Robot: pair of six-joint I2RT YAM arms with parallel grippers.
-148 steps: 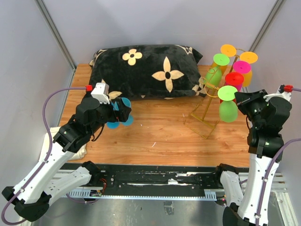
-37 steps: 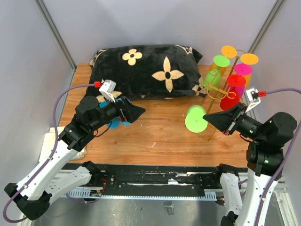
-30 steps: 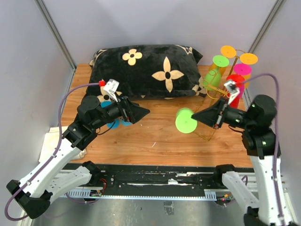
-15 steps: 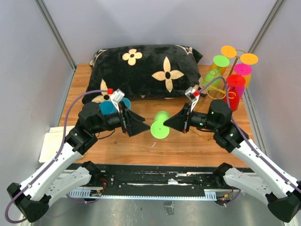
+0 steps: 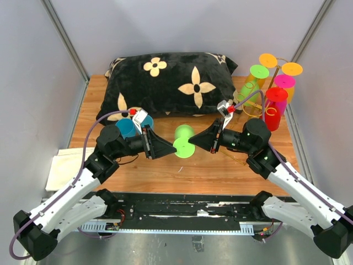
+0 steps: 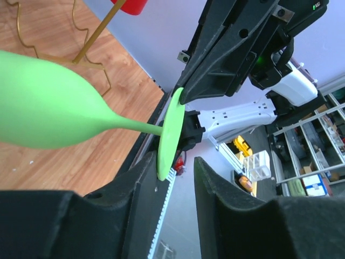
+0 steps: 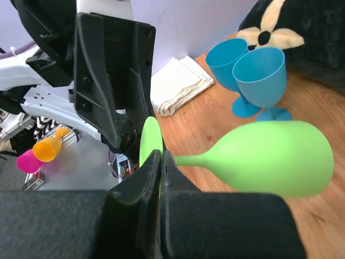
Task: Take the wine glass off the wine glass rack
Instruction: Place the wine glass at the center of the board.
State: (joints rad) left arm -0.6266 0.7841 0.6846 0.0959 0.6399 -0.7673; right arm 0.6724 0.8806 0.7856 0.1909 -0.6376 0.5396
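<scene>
Green glass point(image 5: 183, 141) off rack point(image 5: 246, 98), apparently midair

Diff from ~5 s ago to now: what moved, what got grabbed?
The right gripper took the lime-green plastic wine glass off the tall gold wire rack by its foot and carried it left to mid-table. The left gripper swung in to meet it, jaws now straddling the foot. Unchanged: black flowered pillow, the other coloured glasses on the rack.
</scene>
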